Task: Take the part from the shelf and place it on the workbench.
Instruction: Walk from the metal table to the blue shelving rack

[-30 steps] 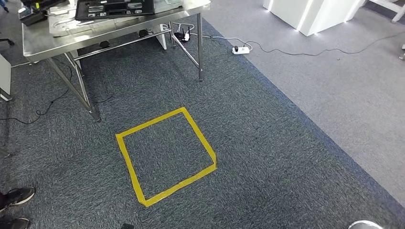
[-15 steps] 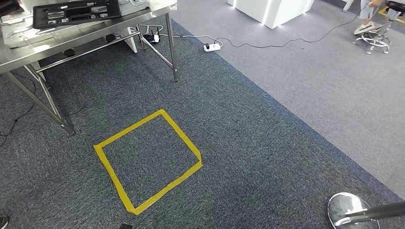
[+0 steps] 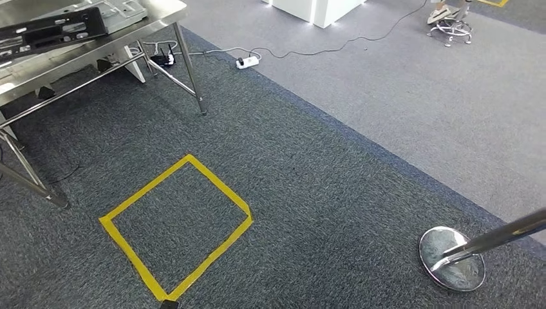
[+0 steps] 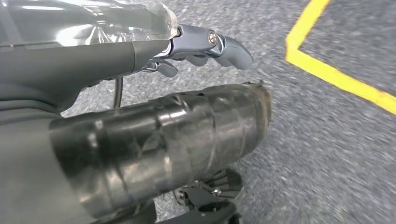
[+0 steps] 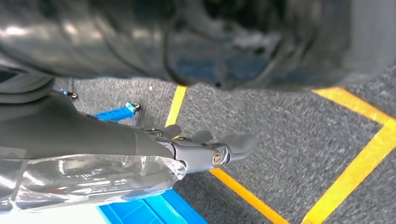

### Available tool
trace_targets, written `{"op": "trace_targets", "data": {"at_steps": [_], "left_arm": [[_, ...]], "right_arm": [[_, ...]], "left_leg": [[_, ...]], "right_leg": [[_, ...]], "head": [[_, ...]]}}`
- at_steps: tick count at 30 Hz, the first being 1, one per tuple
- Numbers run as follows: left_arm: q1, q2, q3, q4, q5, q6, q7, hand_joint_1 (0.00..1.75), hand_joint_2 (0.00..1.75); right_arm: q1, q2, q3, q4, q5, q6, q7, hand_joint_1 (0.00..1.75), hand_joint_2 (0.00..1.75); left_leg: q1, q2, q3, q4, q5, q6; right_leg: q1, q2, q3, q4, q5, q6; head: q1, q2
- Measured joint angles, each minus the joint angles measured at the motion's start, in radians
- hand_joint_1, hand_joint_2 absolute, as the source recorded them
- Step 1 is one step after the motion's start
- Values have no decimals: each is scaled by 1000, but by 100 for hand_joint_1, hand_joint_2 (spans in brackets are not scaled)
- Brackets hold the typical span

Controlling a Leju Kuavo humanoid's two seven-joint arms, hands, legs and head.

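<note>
Both hands hang at the robot's sides, a blue shelf partly in sight by the right hand

The left hand [image 4: 205,49] and right hand [image 5: 205,147] hold nothing, fingers loosely apart, above the carpet. A black part [image 3: 51,32] lies on the steel workbench [image 3: 96,55], ahead to the left, nearer the left arm; a chrome post base [image 3: 451,257] stands to the right

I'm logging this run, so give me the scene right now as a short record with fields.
floor: dark grey carpet, lighter grey strip beyond
marking: yellow tape square on the carpet
workbench: steel table at far left, black tray on top
stand: chrome post base at lower right
left hand: hangs over the carpet, holds nothing
right hand: hangs over the carpet, holds nothing
</note>
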Motion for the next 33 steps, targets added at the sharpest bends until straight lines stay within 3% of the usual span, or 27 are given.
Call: {"op": "trace_targets", "data": {"at_steps": [2, 3, 4, 5, 6, 7, 9, 11, 13, 15, 18, 19, 20, 21, 23, 25, 26, 28, 29, 31, 33], "left_arm": [[1, 1, 0, 0, 0, 0, -1, 0, 0], [3, 1, 0, 0, 0, 0, 0, 0, 0], [5, 2, 0, 0, -1, 0, 0, 0, 0], [7, 2, 0, 0, -1, 0, 1, 0, 0], [7, 2, 0, 0, -1, 0, 2, 0, 0], [7, 3, 0, 0, -1, 0, 2, 0, 0], [7, 6, 0, 0, -2, 0, 2, 0, 0], [6, 9, 0, 0, -2, 0, 2, 0, 0], [3, 8, 0, 0, -3, 0, 2, 0, 0], [2, 8, 1, 0, -3, 1, 2, 0, 0], [4, 8, 1, 0, -3, 1, 2, 0, 0], [6, 8, 1, 0, -3, 1, 2, 0, 0], [7, 8, 1, 0, -3, 1, 2, 0, 0], [7, 8, 2, 0, -3, 1, 2, 0, 0], [6, 8, 2, 0, -3, 1, 2, 0, 0], [5, 9, 2, 0, -3, 1, 2, 0, 0], [5, 9, 2, 0, -3, 1, 2, 0, 0], [3, 9, 2, 0, -3, 1, 2, 0, 0], [1, 9, 2, 0, -3, 1, 2, 0, 0], [0, 8, 2, 0, -3, 1, 2, 0, 0], [2, 8, 2, 0, -4, 1, 2, 0, 0]], "right_arm": [[-2, 0, 0, 0, 1, 0, 2, 0, 0], [-2, 0, 0, 0, 2, 0, 4, 0, 0], [-2, 1, 0, 0, 2, 0, 5, 0, 0], [-1, 1, 0, 0, 2, 0, 7, 0, 0], [-1, 1, 0, 0, 2, 0, 9, 0, 0], [-1, 1, -1, 0, 2, 0, 10, 0, 0], [-2, 4, -1, 1, 2, 0, 11, 0, 0], [-3, 7, -1, 1, 3, 0, 11, 0, 0], [0, 8, -1, 2, 3, 0, 12, 0, 0], [2, 9, -1, 2, 3, 0, 12, 0, 0], [0, 9, -1, 3, 3, 0, 12, 0, 0], [-1, 9, -1, 3, 3, 0, 12, 0, 0], [0, 9, -1, 3, 3, 0, 12, 0, 0], [0, 9, -1, 3, 3, 0, 12, 0, 0], [1, 9, -1, 3, 3, 0, 12, 0, 0], [-1, 9, -1, 3, 3, 0, 12, 0, 0], [-2, 9, -1, 3, 3, 0, 12, 0, 0], [-2, 9, -1, 3, 3, 0, 12, 0, 0], [-1, 9, -1, 3, 3, 0, 12, 0, 0], [-2, 9, -2, 3, 3, 0, 13, 0, 0], [-3, 9, -2, 3, 3, 0, 13, 0, 0]], "left_leg": [[2, -47, -51, 117, -67, -6], [2, -56, -84, 189, -98, -6], [2, -59, -110, 243, -113, -5], [2, -60, -122, 262, -108, -3], [2, -62, -113, 238, -81, 1], [1, -71, -87, 177, -41, 7], [-1, -112, -28, 38, 23, 23], [-4, -138, -5, -22, 37, 32], [-3, -122, -2, -33, 44, 37], [2, -98, 7, -54, 58, 47], [1, -55, 9, -67, 66, 56], [0, -41, 8, -66, 65, 55], [-1, -27, 8, -66, 63, 54], [0, -14, 10, -65, 61, 52], [2, 8, 15, -60, 53, 43], [-2, 26, 17, -50, 41, 29], [-5, 33, 19, -47, 37, 22], [-5, 48, 24, -46, 32, 13], [-2, 42, 26, -41, 25, 8], [3, 0, 4, 14, -16, 1], [5, -48, -59, 149, -85, -1]], "right_leg": [[0, 19, -3, -2, 5, -9], [2, 31, -5, -2, 5, -12], [5, 43, -6, -1, 6, -13], [7, 56, -7, 0, 6, -13], [8, 70, -6, 2, 6, -14], [10, 84, -5, 4, 6, -14], [11, 109, -7, 8, 7, -11], [8, 128, -13, 9, 11, -2], [5, 146, -18, 6, 17, 12], [10, 120, -33, 30, 0, 20], [9, 43, -117, 198, -92, 28], [5, 34, -144, 255, -113, 33], [0, 28, -155, 282, -116, 37], [-4, 24, -145, 268, -99, 41], [-11, -7, -72, 137, -37, 47], [-10, -45, -10, 26, 1, 42], [-7, -54, -1, 6, 3, 36], [-4, -34, -5, 9, 2, 23], [-5, -24, -6, 7, 4, 17], [-7, -4, -6, 2, 8, 3], [-4, 17, -8, 1, 10, -5]], "head": [[0, 0], [0, 0], [0, 0], [0, 0], [0, 0], [0, 0], [0, 0], [0, 0], [-1, 0], [0, 0], [1, 0], [1, 0], [1, 0], [1, 0], [2, 0], [1, 0], [0, 0], [-1, 0], [-1, 0], [-1, 0], [-1, 0]]}}
